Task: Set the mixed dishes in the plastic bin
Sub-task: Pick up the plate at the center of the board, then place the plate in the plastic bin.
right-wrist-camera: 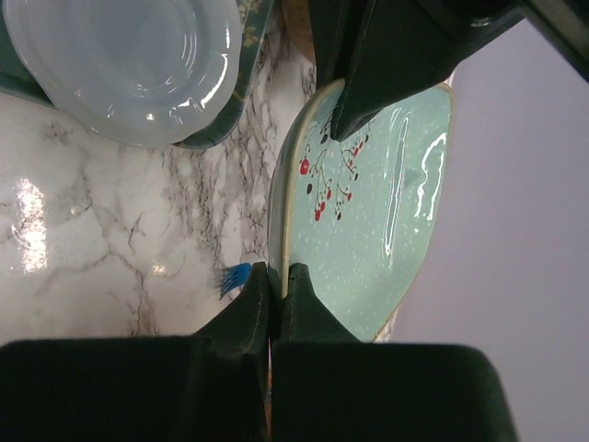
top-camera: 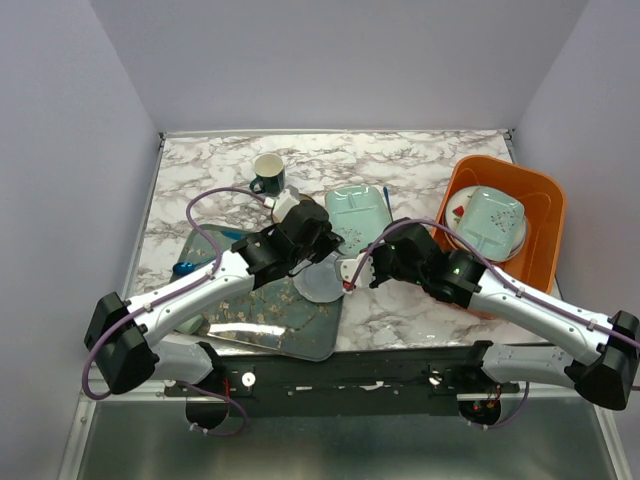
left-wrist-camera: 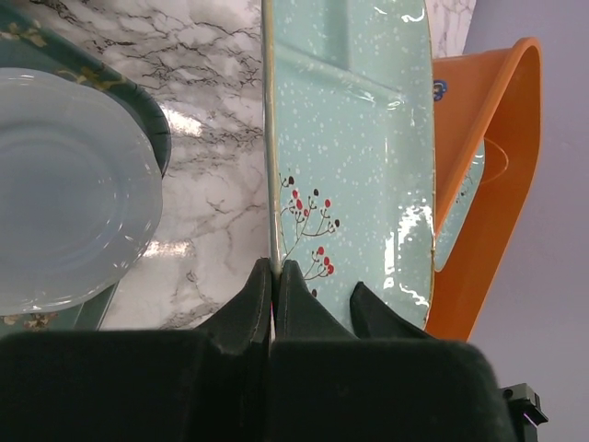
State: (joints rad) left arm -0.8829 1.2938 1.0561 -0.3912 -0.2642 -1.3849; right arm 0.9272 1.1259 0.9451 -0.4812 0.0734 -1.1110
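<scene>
The mint rectangular dish [left-wrist-camera: 359, 166] is clamped at its rim by the left gripper [left-wrist-camera: 275, 281] and the right gripper [right-wrist-camera: 275, 281]; pulled unevenly, it may be dropped.

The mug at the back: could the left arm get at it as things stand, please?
Probably not yet: the left fingers are shut on the mint dish, which the right fingers also grip. Nothing else seems to block the mug.

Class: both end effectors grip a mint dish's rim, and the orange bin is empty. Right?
No. The orange bin is not empty: the top external view shows a second mint dish on a white plate inside. The left end effector and right end effector do grip the held mint dish by its rim.
</scene>
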